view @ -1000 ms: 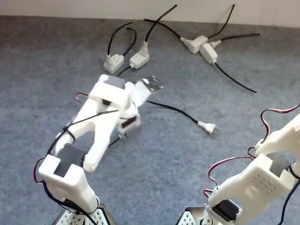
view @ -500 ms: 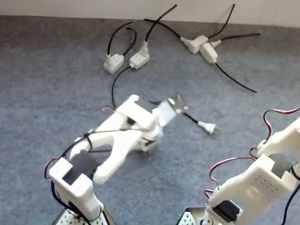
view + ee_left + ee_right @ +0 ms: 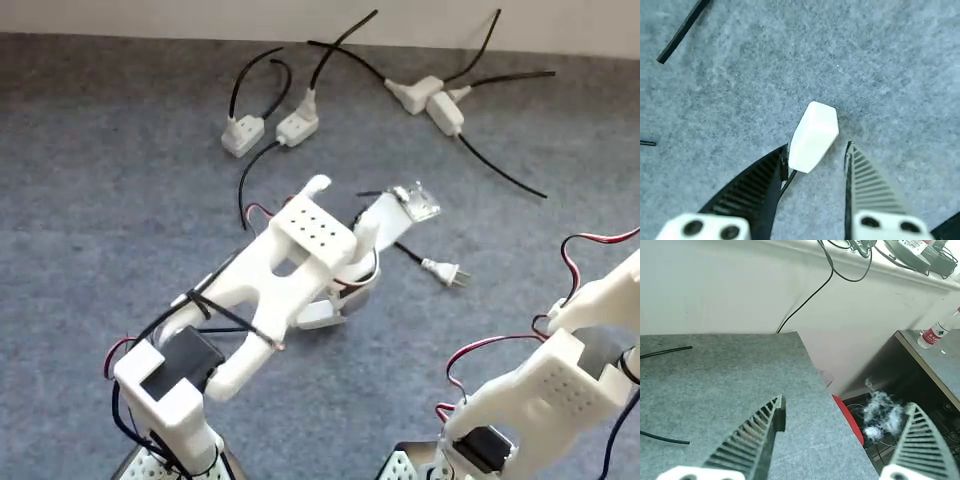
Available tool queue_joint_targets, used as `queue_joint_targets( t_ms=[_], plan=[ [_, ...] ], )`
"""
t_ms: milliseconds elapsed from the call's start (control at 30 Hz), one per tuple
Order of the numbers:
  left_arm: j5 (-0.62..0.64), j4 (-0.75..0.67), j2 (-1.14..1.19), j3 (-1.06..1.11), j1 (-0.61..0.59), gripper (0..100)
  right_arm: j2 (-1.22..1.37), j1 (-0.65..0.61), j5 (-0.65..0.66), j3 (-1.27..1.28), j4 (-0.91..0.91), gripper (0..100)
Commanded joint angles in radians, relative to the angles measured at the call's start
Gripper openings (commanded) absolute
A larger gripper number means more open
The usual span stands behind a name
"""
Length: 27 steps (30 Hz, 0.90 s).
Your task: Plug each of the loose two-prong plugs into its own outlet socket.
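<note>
The white outlet socket [image 3: 813, 136] lies on the carpet [image 3: 890, 60] mid-frame, between the spread, empty jaws of the left gripper [image 3: 816, 146]. Best to drop squarely and pinch the white body's flanks, clear of the cord [image 3: 788, 181]. The right gripper [image 3: 846, 404] is likewise released.

Left tool [image 3: 412, 204] swung rightward, now near the loose plug [image 3: 443, 269], jaws seemingly apart

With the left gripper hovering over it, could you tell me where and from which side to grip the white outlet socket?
Probably the white socket body, across its two long sides, coming straight down from above. It lies flat on the carpet, its cord trailing from one end, and the open left gripper has a finger on either side of it.
</note>
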Motion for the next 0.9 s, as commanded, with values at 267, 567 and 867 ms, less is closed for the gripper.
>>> queue_joint_targets(
  t_ms=[267, 567, 867],
  plan=[
    [0.008, -0.011, -0.039, 0.105, -0.013, 19, -0.041, 0.012, -0.011, 0.303, 0.039, 34.6],
    [0.008, -0.169, -0.035, 0.303, 0.048, 19, -0.042, 0.013, -0.011, 0.320, 0.039, 34.6],
    [0.009, -0.281, -0.036, 0.414, 0.137, 19, -0.045, 0.056, -0.011, 0.320, 0.039, 34.6]
  ],
)
